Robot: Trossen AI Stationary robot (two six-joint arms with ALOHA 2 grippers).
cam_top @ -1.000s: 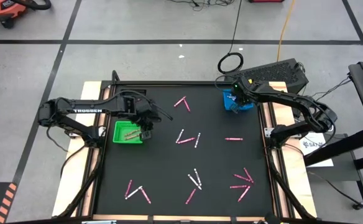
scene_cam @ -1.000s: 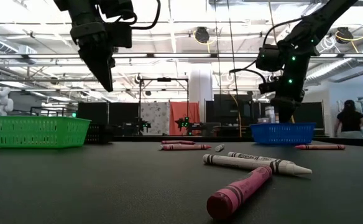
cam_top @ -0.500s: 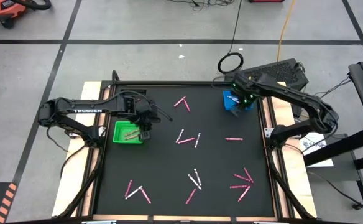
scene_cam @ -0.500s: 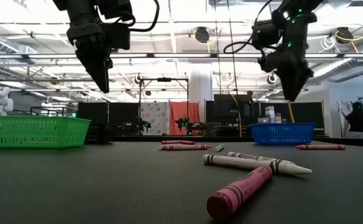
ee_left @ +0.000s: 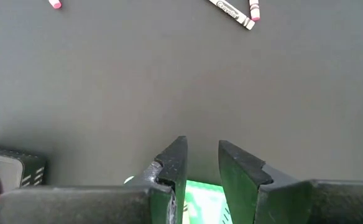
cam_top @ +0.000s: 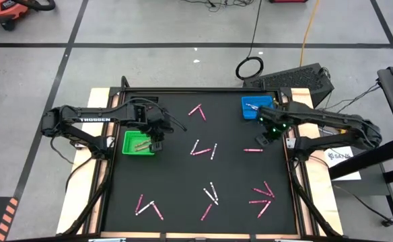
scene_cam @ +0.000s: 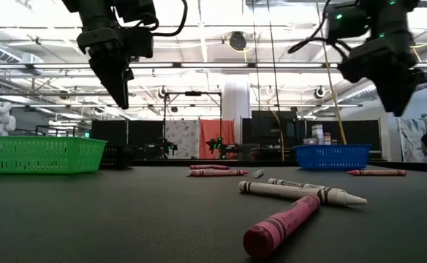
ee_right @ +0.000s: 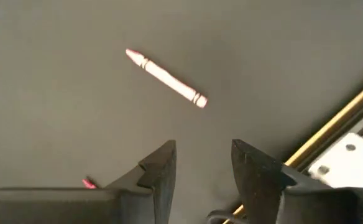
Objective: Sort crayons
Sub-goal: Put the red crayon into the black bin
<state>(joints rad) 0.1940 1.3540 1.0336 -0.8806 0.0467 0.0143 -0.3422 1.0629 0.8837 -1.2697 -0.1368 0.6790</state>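
My right gripper [cam_top: 266,138] hung with its fingers parted and nothing between them, above the black table [cam_top: 183,168] just beside a lone pink crayon [cam_top: 252,150], near the blue tray [cam_top: 254,106]. My left gripper [cam_top: 157,144] hovered at the green tray [cam_top: 138,144], fingers apart and bare, two crayons lying in that tray. The crayons [cam_top: 203,149] lay scattered across the mat, pink and white. White lettering on my left arm [cam_top: 92,120] read TROSSEN. A white crayon [scene_cam: 301,191] carried a printed label I could not read.
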